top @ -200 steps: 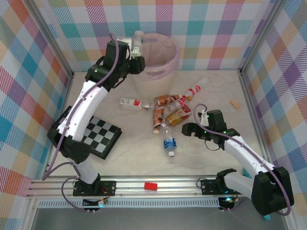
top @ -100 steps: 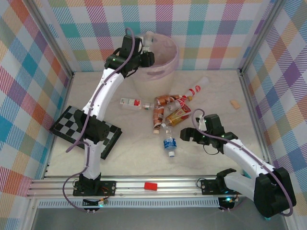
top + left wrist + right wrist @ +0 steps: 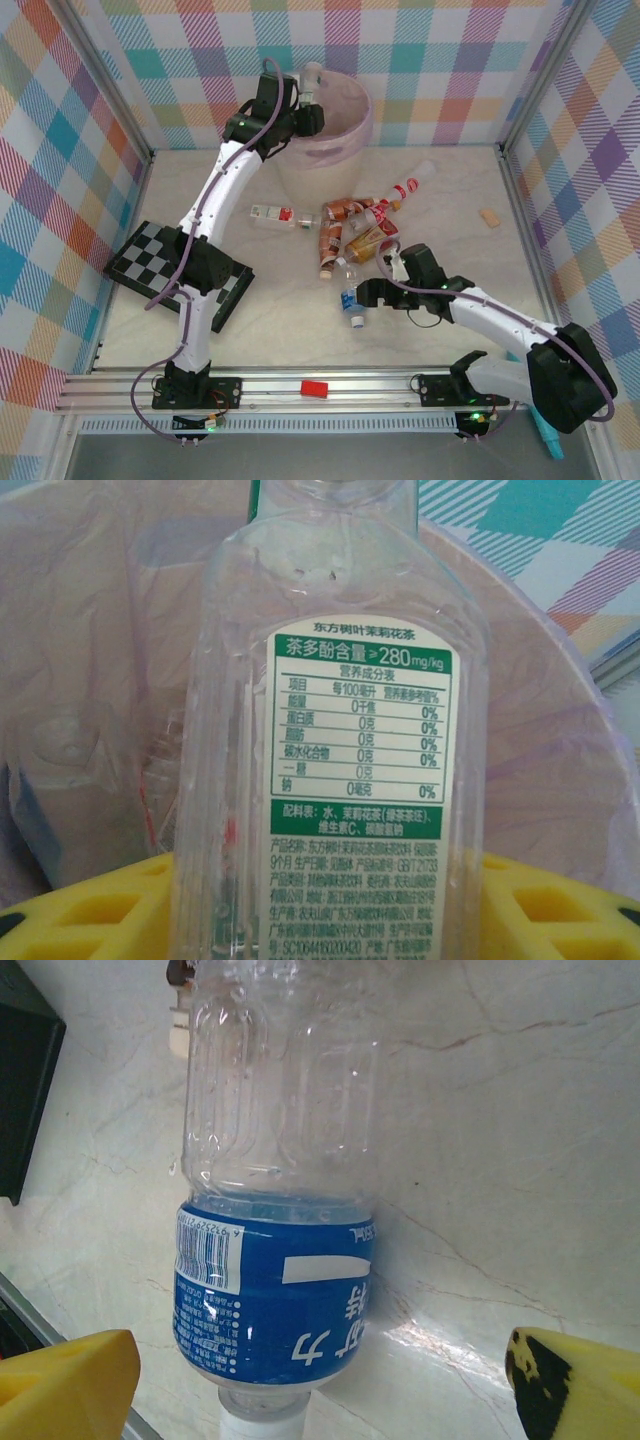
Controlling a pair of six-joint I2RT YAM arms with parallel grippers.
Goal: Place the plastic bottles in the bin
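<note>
Bin (image 3: 335,135): at 12 o'clock on the table, liner (image 3: 100,630) over its rim. Left gripper (image 3: 306,98) hangs at the bin's 10 o'clock rim, jaws closed on the green bottle (image 3: 311,78), neck up. Step in hand, by my judgement: the drop. The bottle sits close to the rim, so carry it toward the bin's centre before letting go. Then open wide so the pads don't drag it outside.

Pile (image 3: 352,225): bottles lying at 6 o'clock of the bin, several touching.

Blue bottle (image 3: 352,300): lies at 6 o'clock of the pile. Right gripper (image 3: 366,292) at its 3 o'clock, jaws spread wide, holding nothing. For the pick I'd close on the label band; the ribbed clear part looks likelier to squash and slip.

Views: the top view gives the layout but not the grips.
- Left wrist view: yellow pads (image 3: 90,910) flank the green bottle low on its body, with the liner right behind it.
- Right wrist view: fingertips (image 3: 70,1385) stand either side of the blue bottle's label end, apart from it. The height above the table can't be told.
</note>
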